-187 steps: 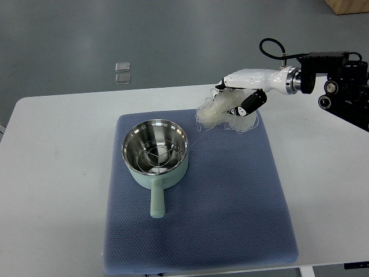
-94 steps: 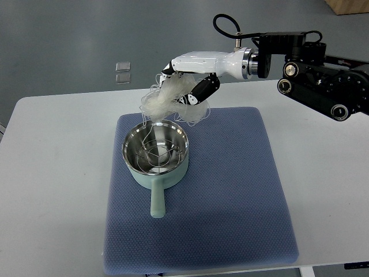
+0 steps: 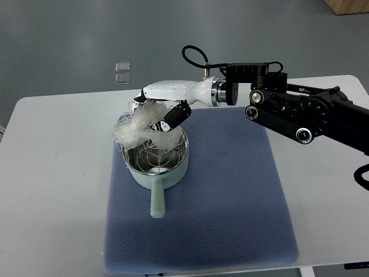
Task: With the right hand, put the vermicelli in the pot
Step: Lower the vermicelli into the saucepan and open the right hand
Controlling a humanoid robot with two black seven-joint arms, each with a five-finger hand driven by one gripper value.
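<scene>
A pale green pot (image 3: 155, 173) with a steel inside and a wire rack stands on the blue mat (image 3: 230, 202), its handle pointing toward the near edge. My right hand (image 3: 157, 108), white with black finger pads, hovers over the pot's far-left rim, shut on a tangled bundle of white vermicelli (image 3: 138, 128). The bundle hangs down across the far-left rim, with loose strands trailing over the pot's mouth. The right arm reaches in from the right edge. No left arm shows.
The mat lies on a white table (image 3: 52, 173). Two small clear squares (image 3: 122, 72) lie on the grey floor beyond the table. The black forearm links (image 3: 300, 112) stretch across the mat's far right corner.
The right hand has carried the vermicelli leftward, from the mat's far right corner to just above the pot's far-left rim. The pot has stayed put.
</scene>
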